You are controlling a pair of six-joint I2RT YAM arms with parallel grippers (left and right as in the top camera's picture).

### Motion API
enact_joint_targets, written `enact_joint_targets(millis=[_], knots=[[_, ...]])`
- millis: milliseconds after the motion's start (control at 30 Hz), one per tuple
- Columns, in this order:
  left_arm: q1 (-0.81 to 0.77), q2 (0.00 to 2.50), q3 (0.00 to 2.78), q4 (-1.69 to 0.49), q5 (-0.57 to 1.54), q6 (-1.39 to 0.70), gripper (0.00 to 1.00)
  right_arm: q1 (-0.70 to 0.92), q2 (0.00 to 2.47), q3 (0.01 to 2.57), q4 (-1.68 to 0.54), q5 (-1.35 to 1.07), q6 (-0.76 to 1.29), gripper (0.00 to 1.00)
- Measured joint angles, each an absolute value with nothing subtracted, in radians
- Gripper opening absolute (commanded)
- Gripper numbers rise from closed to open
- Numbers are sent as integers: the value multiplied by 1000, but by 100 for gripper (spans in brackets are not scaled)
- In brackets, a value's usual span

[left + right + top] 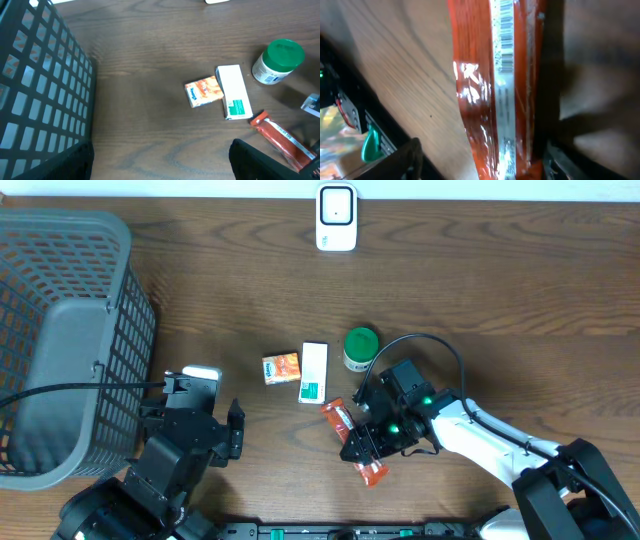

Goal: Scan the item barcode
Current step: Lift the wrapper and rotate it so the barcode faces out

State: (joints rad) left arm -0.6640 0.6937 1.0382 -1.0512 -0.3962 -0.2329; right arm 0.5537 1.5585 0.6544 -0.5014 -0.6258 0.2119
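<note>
The item is a red snack bar (pixel 340 418) lying flat on the wooden table, right of centre; it also shows at the lower right of the left wrist view (pixel 280 141). My right gripper (pixel 366 448) is down over it and open, one finger on each side. In the right wrist view the red snack bar (pixel 492 100) runs between the fingers with its barcode (pixel 506 35) facing up; a strip of bare wood separates it from the left finger (pixel 402 160). The white scanner (pixel 336 217) stands at the far edge. My left gripper (pixel 160 165) is open over bare wood.
A grey mesh basket (pixel 60 340) fills the left side. An orange tissue pack (pixel 281 367), a white and green box (pixel 313 371) and a green-lidded jar (pixel 361 347) lie close behind the bar.
</note>
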Motion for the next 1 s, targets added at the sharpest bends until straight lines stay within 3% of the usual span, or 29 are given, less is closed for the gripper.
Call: enact_joint_targets(millis=[167,233,300,433,533,800,933,967,1000], knots=[[-664,694,1038,-1051,-396,-233,85,554,1566,646,-531,-633,226,48],[-664,694,1038,-1051,-396,-233,85,554,1569,642,-531,-631,230,46],[-664,694,1038,-1051,-396,-233,85,554,1571,639,-527,-632,229,47],[-664,694,1038,-1052,-396,-233,85,554,1570,633,-499,-656,237,66],[-664,694,1038,-1051,-396,-233,85,555,1570,633,-474,-674,250,65],[-664,694,1038,-1052,-396,-233,85,554,1555,577,-377,-656,354,33],[-664,694,1038,-1052,-396,-233,85,554,1549,527,-280,-671,403,27],[-664,694,1038,-1052,-396,-233,85,554,1548,513,-252,-679,413,22],[-664,694,1038,-1052,-396,-233,85,554,1546,495,-214,-686,430,10]])
